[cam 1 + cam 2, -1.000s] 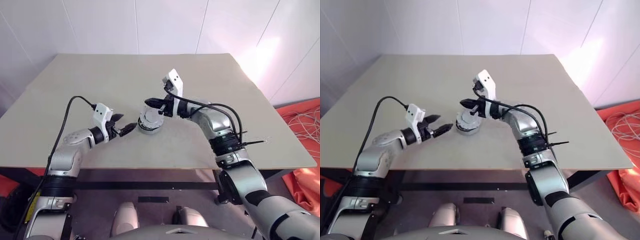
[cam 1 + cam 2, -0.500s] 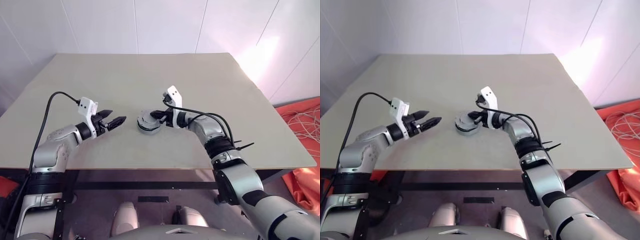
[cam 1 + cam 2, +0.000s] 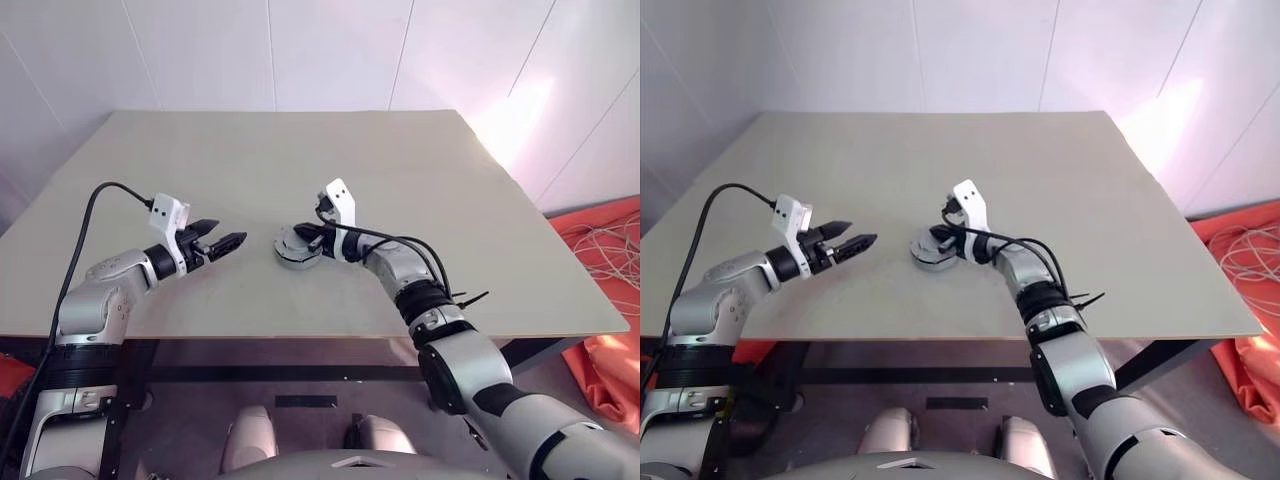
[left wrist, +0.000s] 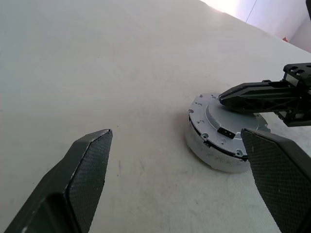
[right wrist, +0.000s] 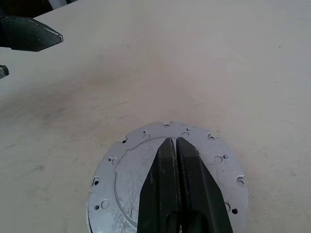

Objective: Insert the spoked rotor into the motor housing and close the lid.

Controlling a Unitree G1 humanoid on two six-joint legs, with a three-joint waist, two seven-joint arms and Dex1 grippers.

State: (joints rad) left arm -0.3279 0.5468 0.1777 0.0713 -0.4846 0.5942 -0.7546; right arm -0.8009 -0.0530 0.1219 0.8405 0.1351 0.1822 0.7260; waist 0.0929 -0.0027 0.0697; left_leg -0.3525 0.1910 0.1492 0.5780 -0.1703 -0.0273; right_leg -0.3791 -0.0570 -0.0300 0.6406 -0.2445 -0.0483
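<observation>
Since a second ago, right gripper [image 5: 176,160] lowered — fingers pinched shut, empty, pressing plain-grey lid [image 5: 127,177] onto motor housing [image 4: 206,148] mid-table [image 3: 300,150]; left gripper [image 3: 222,240] drawn aside, wide open, empty — lid seemingly seated, task near done.

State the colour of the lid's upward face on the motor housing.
Plain silvery grey, with small holes around the lid's rim; clearest in the right wrist view.

Beige table [image 3: 300,150], white panelled wall [image 3: 250,50], orange fabric [image 3: 610,360]
</observation>
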